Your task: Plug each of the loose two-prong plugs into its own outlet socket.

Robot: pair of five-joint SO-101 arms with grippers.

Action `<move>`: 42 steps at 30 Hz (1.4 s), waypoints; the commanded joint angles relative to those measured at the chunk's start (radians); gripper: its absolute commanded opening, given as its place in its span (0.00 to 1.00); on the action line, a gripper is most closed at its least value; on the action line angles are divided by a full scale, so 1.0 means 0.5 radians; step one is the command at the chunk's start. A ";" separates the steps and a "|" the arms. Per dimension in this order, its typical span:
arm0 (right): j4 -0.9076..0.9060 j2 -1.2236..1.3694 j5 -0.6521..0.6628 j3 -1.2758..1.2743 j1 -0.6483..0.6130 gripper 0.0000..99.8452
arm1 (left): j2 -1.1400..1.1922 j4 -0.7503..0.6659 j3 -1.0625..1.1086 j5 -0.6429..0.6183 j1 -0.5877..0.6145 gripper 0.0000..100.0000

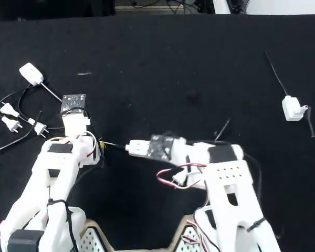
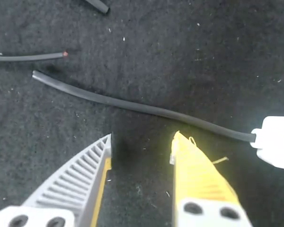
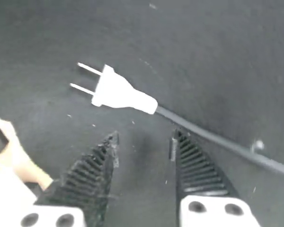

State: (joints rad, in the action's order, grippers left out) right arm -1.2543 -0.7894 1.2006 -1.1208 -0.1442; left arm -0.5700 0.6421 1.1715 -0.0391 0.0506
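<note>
A white two-prong plug [image 3: 118, 92] on a black cable [image 3: 217, 142] lies flat on the black mat just past my right gripper [image 3: 144, 137], which is open with nothing between its black fingers [image 3: 102, 165]. From above, that plug [image 1: 138, 147] sits at the tip of the right gripper [image 1: 156, 145] near the table's middle. My left gripper [image 2: 142, 142] is open over a black cable [image 2: 142, 109] that runs to a white socket block [image 2: 277, 146]. In the high view the left gripper [image 1: 73, 102] stands beside that block [image 1: 31, 73].
Several loose white plugs [image 1: 10, 116] with tangled black cables lie at the far left edge. Another white socket block [image 1: 291, 107] with a short cable sits at the far right. The black mat [image 1: 163, 63] covers the whole table.
</note>
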 commanded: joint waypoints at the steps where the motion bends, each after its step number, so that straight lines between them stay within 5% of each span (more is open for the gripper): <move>1: -0.012 0.100 0.101 0.069 -0.221 0.17 | -0.049 -0.031 -0.017 -0.003 -0.008 0.20; 11: 0.316 0.529 0.110 0.091 -0.169 0.17 | -0.043 -0.031 -0.017 -0.003 -0.005 0.20; 24: 0.344 0.612 0.644 0.094 -0.144 0.17 | -0.040 -0.031 -0.017 -0.003 -0.005 0.20; 31: 0.580 0.612 0.638 0.005 -0.141 0.16 | -0.040 -0.031 -0.017 -0.003 -0.005 0.20; 35: 0.580 0.597 0.635 0.032 -0.092 0.01 | -0.040 -0.031 -0.017 -0.003 -0.005 0.20; 42: 0.344 0.597 0.141 0.293 0.098 0.01 | -0.040 -0.031 -0.017 -0.003 -0.005 0.20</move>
State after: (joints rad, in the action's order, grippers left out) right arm -1.0012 -0.4887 1.4062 -1.0840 -0.1412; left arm -0.5700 0.6421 1.1715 -0.0391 0.0506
